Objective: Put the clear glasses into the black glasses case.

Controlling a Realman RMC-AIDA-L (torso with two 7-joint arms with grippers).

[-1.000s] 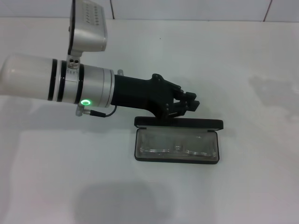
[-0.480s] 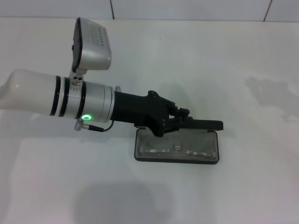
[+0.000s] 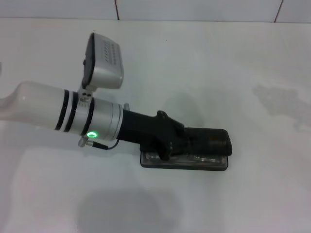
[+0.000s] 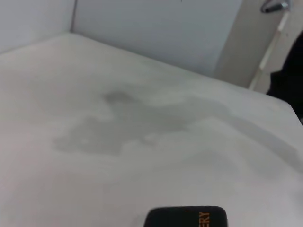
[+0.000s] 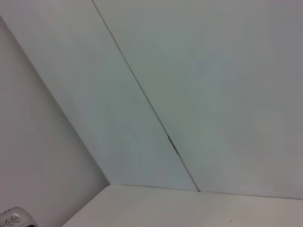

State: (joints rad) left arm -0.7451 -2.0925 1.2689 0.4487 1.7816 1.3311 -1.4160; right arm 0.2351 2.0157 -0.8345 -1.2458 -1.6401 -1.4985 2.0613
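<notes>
The white bench (image 3: 252, 58) is carrying the black glasses case (image 3: 209, 143). Its lid is being pressed down by the left gripper (image 3: 187, 141) so the case is closed; the state of the jaws cannot be told. The clear glasses (image 3: 201, 159) are lying inside, partly seen.

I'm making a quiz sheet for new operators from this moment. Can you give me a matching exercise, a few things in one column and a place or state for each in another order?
Things:
1. clear glasses
2. black glasses case
3. left gripper
4. table

Places or states:
A. white, bearing the case
B. resting on the lid
C. lying in the lower half, partly covered
D. lid lowered almost shut, a slit left at the front

Pairs: 1-C, 2-D, 3-B, 4-A
</notes>
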